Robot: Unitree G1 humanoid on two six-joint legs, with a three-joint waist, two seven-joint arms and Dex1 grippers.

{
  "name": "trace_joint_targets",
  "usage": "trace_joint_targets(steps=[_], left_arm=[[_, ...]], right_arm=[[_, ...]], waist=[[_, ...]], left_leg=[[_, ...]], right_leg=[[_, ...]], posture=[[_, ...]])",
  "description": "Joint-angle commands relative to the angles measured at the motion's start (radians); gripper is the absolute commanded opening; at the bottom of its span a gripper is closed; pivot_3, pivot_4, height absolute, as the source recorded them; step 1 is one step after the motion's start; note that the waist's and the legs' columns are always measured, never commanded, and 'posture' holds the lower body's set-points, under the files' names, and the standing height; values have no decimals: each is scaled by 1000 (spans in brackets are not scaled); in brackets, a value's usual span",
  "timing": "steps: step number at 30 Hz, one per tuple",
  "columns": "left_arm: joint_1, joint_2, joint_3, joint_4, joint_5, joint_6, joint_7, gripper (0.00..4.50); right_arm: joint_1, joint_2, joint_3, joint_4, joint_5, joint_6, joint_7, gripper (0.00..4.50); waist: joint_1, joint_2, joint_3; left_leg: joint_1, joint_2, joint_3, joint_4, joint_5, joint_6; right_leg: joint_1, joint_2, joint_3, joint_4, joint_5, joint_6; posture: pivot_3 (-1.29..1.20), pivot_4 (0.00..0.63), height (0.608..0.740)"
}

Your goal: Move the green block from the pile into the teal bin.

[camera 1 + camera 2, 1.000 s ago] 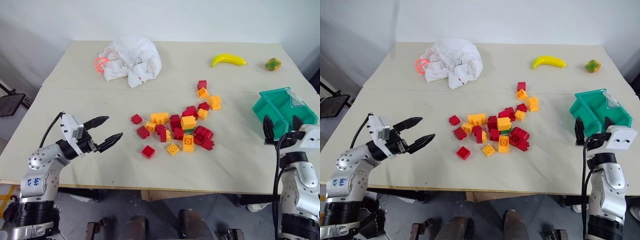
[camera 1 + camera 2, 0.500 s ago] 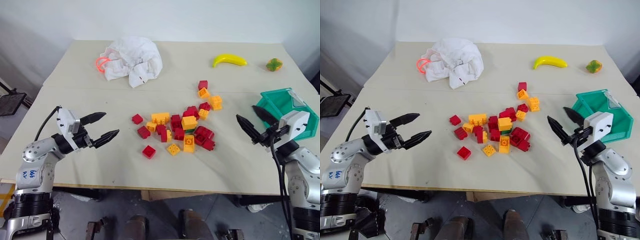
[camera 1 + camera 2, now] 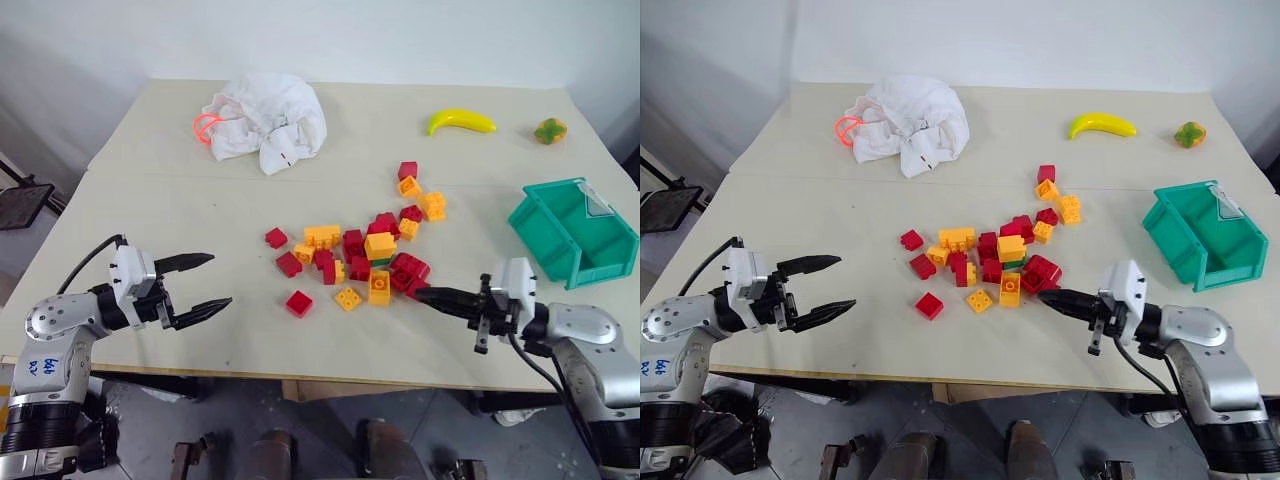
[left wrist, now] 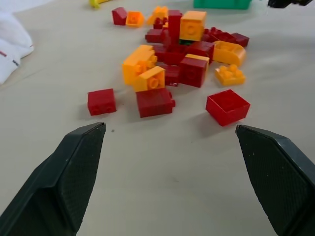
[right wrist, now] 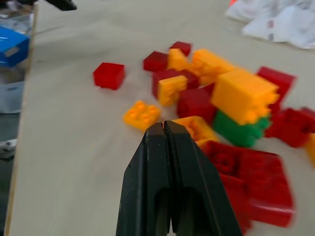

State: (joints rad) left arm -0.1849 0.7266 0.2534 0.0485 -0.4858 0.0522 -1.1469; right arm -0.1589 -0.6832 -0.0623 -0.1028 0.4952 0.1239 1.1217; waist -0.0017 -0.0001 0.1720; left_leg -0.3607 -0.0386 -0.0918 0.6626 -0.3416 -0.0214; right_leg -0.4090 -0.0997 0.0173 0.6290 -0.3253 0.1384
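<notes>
The pile [image 3: 360, 255] of red, yellow and orange bricks lies mid-table. The green block [image 5: 241, 130] sits in it, wedged under a yellow brick, with only a sliver showing from the head view [image 3: 378, 262]. The teal bin [image 3: 572, 232] stands at the table's right edge with its open side up. My right gripper [image 3: 415, 293] is shut and empty, lying level and pointing left at the pile's near right corner, its tip just short of the red bricks. My left gripper [image 3: 220, 280] is open and empty, left of the pile, pointing toward it.
A crumpled white cloth [image 3: 265, 120] with a pink ring [image 3: 200, 128] lies at the back left. A toy banana [image 3: 458, 120] and a round green-and-orange toy fruit [image 3: 548, 129] sit at the back right. Both arms reach in over the table's front edge [image 3: 300, 372].
My right gripper swung left from beside the teal bin to the pile's edge and shut its fingers. My left gripper turned a little and stayed open.
</notes>
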Motion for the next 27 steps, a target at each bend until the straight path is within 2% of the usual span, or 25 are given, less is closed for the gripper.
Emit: trace_joint_targets(steps=[1,4,9,17,22,25,27], left_arm=[[-15,12,12,-23,-20,19,3,4500],[-14,-3,7,-14,-5,15,19,4500],[1,-19,-3,-38,-7,24,33,4500],[2,-43,2,-60,-21,44,72,4500],[-13,-60,-23,-63,-12,44,78,4500],[-27,-72,-38,-65,-9,45,81,4500],[-28,-76,-46,-68,-7,43,79,4500]], right_arm=[[-81,54,62,53,-59,1,-37,25],[-208,153,143,160,-152,-7,-107,25],[-383,286,150,304,-183,47,-221,25],[-578,285,122,562,-242,-25,-215,25],[-680,264,133,811,-337,-98,-241,25],[-698,234,139,927,-378,-172,-218,25],[-684,222,142,930,-382,-206,-174,25]], waist=[[-1,0,0],[-14,0,0],[-25,0,0],[-27,0,0],[-30,0,0],[-30,0,0],[-29,0,0]], left_leg=[[0,0,0,0,0,0],[0,1,0,0,0,-1],[-3,1,-2,0,0,-1],[-9,-2,-9,2,0,-1],[-9,-2,-8,2,0,-1],[-8,-2,-8,3,0,-2],[-8,-2,-8,3,0,-2]], right_leg=[[0,0,0,0,0,0],[-1,1,0,0,0,0],[-4,1,-3,1,0,0],[-5,1,-10,1,0,0],[-5,2,-10,1,0,0],[-5,2,-10,1,0,0],[-4,2,-11,1,0,0]], posture=[[0,150,740],[0,150,740],[0,150,740],[0,150,740],[0,150,740],[0,150,740],[0,150,740]])
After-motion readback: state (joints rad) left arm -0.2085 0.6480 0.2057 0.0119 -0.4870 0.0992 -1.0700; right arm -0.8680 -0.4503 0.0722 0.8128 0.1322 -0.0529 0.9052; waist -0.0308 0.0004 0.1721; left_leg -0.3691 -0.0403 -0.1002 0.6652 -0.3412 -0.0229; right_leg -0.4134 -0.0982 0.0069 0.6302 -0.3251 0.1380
